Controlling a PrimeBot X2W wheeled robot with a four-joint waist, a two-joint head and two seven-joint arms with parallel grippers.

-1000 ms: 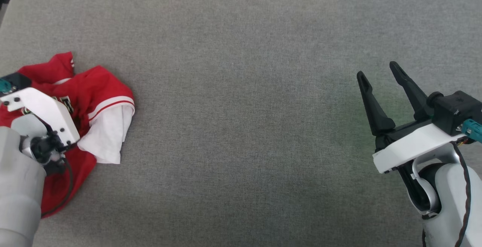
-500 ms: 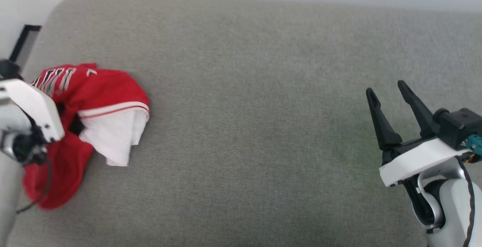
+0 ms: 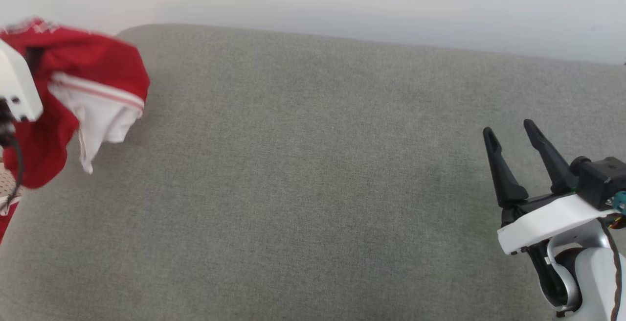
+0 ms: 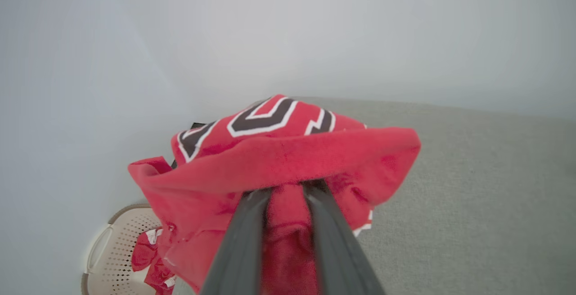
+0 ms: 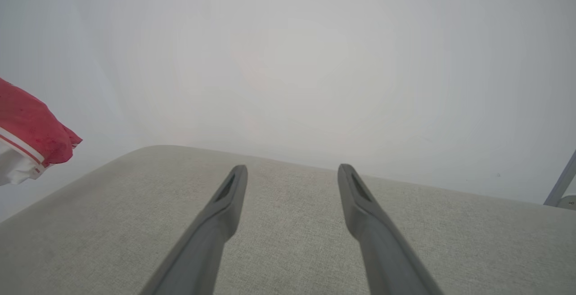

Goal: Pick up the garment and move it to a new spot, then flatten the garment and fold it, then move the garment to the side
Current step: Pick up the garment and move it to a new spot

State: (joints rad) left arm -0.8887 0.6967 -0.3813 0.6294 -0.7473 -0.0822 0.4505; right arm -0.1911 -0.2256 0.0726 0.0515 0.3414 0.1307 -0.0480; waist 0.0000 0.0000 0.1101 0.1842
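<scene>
The garment (image 3: 93, 66), a red jersey with a white sleeve end and striped trim, hangs bunched in the air over the far left end of the grey surface. In the left wrist view my left gripper (image 4: 288, 189) is shut on a fold of the garment (image 4: 288, 160), whose black-and-white lettering shows on top. In the head view the cloth hides those fingers; the arm's white wrist housing (image 3: 14, 86) shows at the left edge. My right gripper (image 3: 509, 129) stands open and empty at the lower right, fingers (image 5: 225, 209) spread above the surface. The garment's sleeve (image 5: 27, 142) also shows far to its left.
The grey cushioned surface (image 3: 313, 189) stretches wide between the arms, with a white wall behind it. Beyond its left end stands a pale perforated basket (image 4: 112, 250) holding a small red cloth lump (image 4: 150, 263). A metal leg (image 5: 560, 182) stands at the far right.
The head camera has tilted up, bringing the wall into view. My left gripper has lifted the garment off the surface, up and to the left. The right gripper stays open.
</scene>
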